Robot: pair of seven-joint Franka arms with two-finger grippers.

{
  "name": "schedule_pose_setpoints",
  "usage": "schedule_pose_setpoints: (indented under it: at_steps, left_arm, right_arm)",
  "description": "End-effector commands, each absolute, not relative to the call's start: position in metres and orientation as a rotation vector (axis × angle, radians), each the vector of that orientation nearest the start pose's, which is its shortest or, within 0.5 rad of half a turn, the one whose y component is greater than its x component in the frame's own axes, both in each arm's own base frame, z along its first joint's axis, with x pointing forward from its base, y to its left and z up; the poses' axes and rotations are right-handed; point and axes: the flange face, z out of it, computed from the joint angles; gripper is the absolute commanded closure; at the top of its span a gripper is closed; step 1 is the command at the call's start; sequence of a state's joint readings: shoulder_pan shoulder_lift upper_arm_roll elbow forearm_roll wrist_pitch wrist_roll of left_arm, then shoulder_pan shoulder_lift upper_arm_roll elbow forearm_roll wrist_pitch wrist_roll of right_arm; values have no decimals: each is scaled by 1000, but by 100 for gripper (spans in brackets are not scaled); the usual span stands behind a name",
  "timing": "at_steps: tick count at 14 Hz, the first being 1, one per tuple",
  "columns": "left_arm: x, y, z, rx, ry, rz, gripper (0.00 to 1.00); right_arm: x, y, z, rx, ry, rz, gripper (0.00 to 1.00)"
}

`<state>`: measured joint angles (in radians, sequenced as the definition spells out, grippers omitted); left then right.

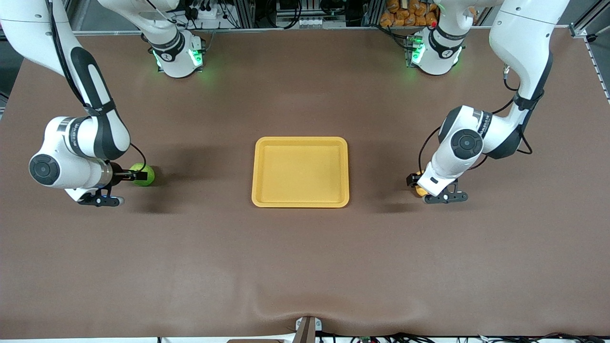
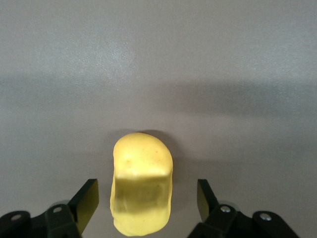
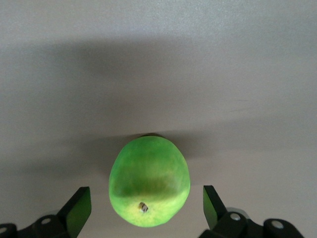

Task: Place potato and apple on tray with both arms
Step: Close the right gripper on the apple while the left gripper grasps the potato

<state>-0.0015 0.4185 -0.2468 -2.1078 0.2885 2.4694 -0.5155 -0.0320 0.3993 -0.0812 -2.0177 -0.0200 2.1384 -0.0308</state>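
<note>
The yellow-orange tray (image 1: pixel 300 202) lies flat at the table's middle. The green apple (image 1: pixel 144 175) rests on the table toward the right arm's end. My right gripper (image 1: pixel 135 176) is open with a finger on each side of the apple (image 3: pixel 149 181), gaps showing on both sides. The potato (image 1: pixel 420 189) rests on the table toward the left arm's end, mostly hidden by the left hand. My left gripper (image 1: pixel 415 183) is open and straddles the potato (image 2: pixel 142 184), neither finger touching it.
The brown table mat (image 1: pixel 305 267) spreads wide around the tray. The arm bases (image 1: pixel 177 56) stand at the table's edge farthest from the front camera. A small mount (image 1: pixel 307 328) sits at the edge nearest that camera.
</note>
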Motion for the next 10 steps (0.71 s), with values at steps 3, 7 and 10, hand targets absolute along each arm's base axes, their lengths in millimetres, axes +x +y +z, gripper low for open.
schedule_pose_setpoints:
  at_steps: [3,7,10]
  left_arm:
    - [558,-141,216,-3052,-110,-12,18]
    - [558,-138,215,-3050,-116,-8,25]
    - [557,-138,212,-3050,-116,0,29]
  right_arm:
    - [555,-68,223,-3144,125,409,0]
    - [549,-70,205,-3148,130,382,0]
    - [545,-70,186,-3154,133,339,0]
